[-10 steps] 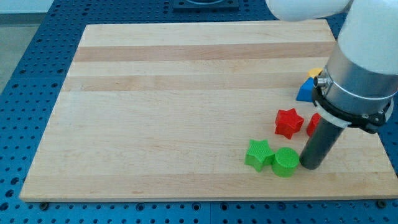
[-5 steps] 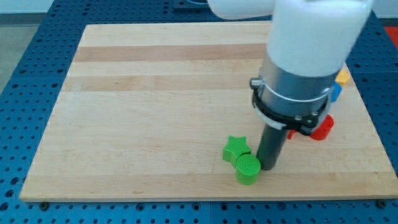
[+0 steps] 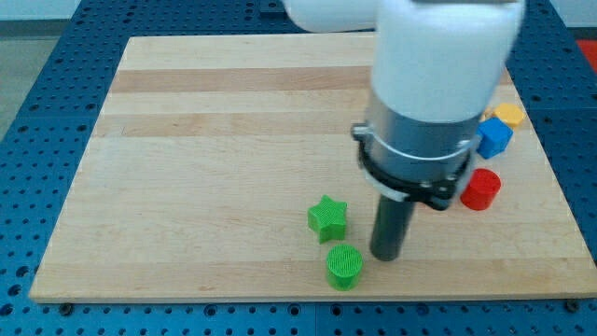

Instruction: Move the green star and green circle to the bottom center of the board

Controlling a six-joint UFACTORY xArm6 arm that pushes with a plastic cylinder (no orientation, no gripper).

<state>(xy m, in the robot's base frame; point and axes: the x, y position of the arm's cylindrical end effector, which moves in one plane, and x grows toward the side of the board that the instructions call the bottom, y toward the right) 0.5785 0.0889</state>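
Blocks are lying on our wooden board (image 3: pixel 187 140), and no brand, label or writing is showing anywhere. We are carrying no jaws, only a rod; my tip (image 3: pixel 386 258) is resting just right of the green circle (image 3: pixel 344 266), holding nothing. The green star (image 3: pixel 327 218) is sitting just above and left of that circle, both near the view's bottom center. A red block (image 3: pixel 481 189), blue block (image 3: pixel 494 136) and yellow block (image 3: pixel 508 115) are grouping at the view's right.

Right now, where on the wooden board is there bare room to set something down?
Free: the whole stretch of the wooden board to the view's left of the green star block. Crowded: green circle block beside my tip; red block, blue block, yellow block at right.
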